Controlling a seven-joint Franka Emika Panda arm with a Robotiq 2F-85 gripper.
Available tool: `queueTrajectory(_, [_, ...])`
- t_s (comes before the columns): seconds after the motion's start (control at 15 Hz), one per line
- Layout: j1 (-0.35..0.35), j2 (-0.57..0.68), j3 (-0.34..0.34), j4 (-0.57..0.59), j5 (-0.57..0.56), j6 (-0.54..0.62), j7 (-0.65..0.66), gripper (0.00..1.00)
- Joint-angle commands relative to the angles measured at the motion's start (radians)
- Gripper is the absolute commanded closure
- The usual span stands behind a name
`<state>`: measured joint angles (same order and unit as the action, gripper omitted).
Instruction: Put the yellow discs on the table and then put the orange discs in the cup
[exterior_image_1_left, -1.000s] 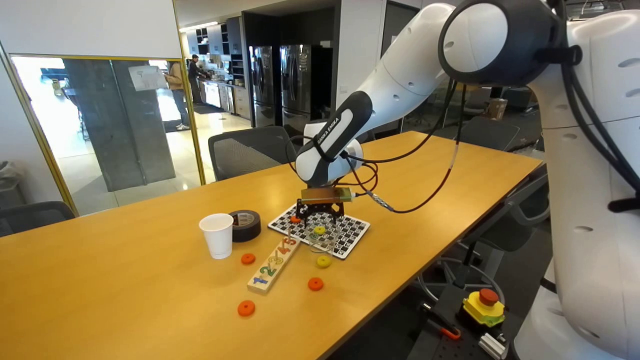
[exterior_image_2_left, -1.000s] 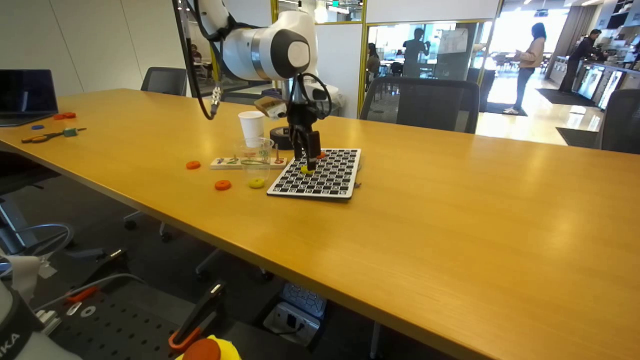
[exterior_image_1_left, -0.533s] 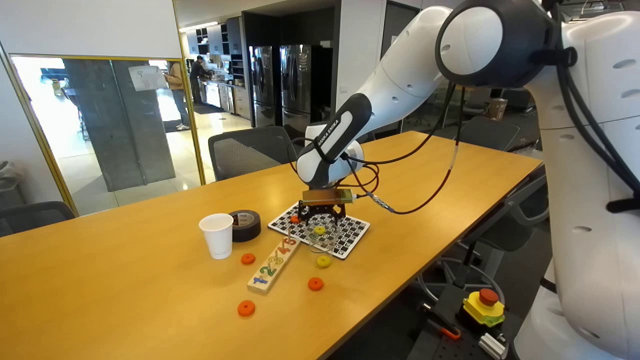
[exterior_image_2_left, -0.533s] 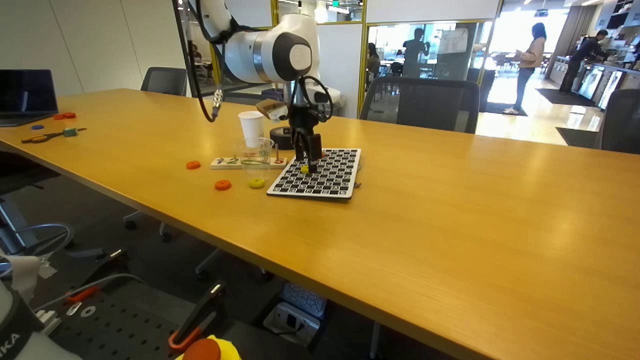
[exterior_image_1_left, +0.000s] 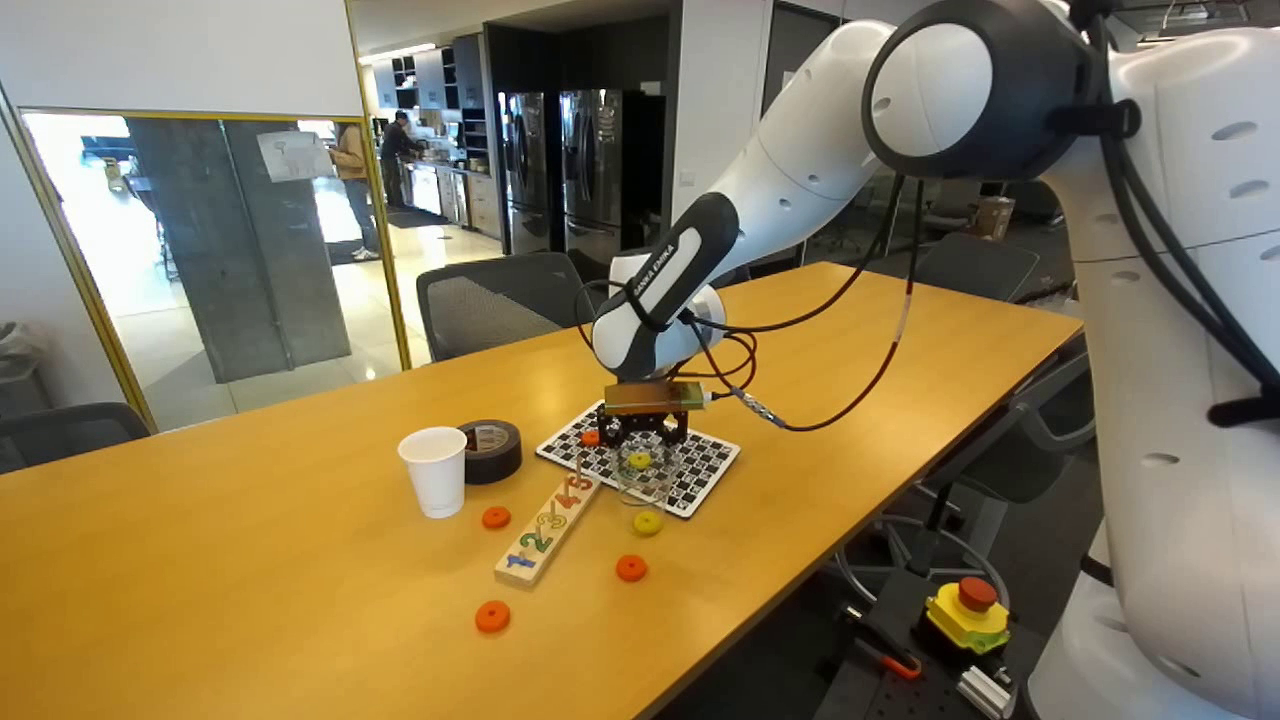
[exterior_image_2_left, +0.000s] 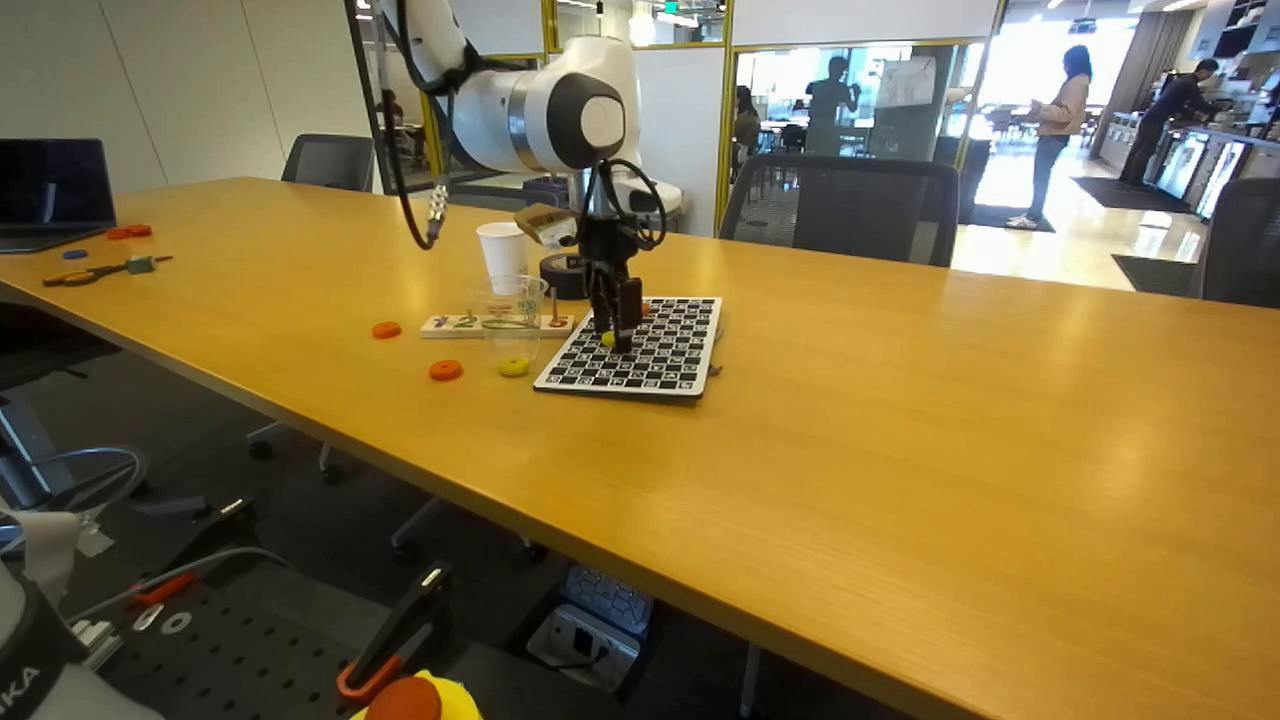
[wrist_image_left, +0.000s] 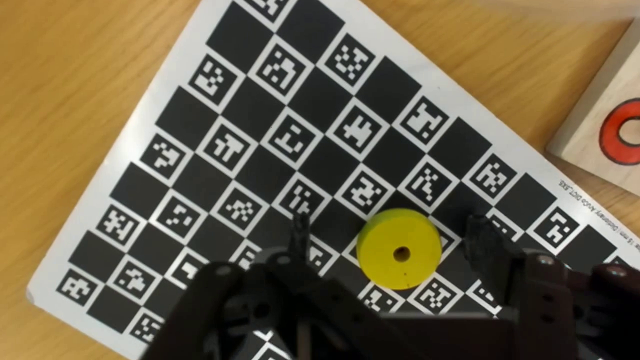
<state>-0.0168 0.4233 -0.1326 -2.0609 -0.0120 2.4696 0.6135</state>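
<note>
A yellow disc (wrist_image_left: 400, 250) with a centre hole lies flat on the checkered board. My gripper (wrist_image_left: 387, 232) is open around it, with a gap between the disc and each finger. The gripper points down over the board in both exterior views (exterior_image_1_left: 643, 440) (exterior_image_2_left: 617, 342). Another yellow disc (exterior_image_1_left: 648, 523) is on the wooden table (exterior_image_1_left: 300, 560), at the foot of a clear cup; I cannot tell if they touch. Orange discs (exterior_image_1_left: 496, 517) (exterior_image_1_left: 631, 568) (exterior_image_1_left: 492, 616) lie on the table, and one orange disc (exterior_image_1_left: 591, 438) is on the board. The white cup (exterior_image_1_left: 435, 475) stands upright.
The checkered board (exterior_image_1_left: 705, 465) lies under the gripper. The clear cup (exterior_image_2_left: 512, 312) stands close by it. A wooden number board (exterior_image_1_left: 545, 530) with pegs touches or nearly touches the board's corner. A black tape roll (exterior_image_1_left: 492, 455) is beside the white cup. A laptop (exterior_image_2_left: 55, 190) and pliers (exterior_image_2_left: 90, 272) are farther off.
My gripper has come down slightly toward the board, over the yellow disc. The fingers stay apart. The discs and cups have not moved.
</note>
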Motion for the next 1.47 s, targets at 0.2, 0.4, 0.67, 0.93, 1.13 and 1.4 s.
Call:
queueTrajectory(0.2, [0.013, 0.008, -0.013, 0.030, 0.023, 0.004, 0.003, 0.73])
queueTrajectory(0.4, [0.017, -0.012, -0.015, 0.017, 0.020, 0.003, 0.008, 0.78])
queueTrajectory(0.67, [0.041, -0.137, -0.021, -0.072, -0.002, 0.023, 0.027, 0.78])
queueTrajectory(0.93, [0.100, -0.315, -0.036, -0.180, -0.121, 0.031, 0.167, 0.79])
queueTrajectory(1.13, [0.101, -0.431, 0.010, -0.233, -0.206, -0.010, 0.256, 0.79])
queueTrajectory(1.4, [0.081, -0.508, 0.095, -0.252, -0.083, -0.152, 0.161, 0.78])
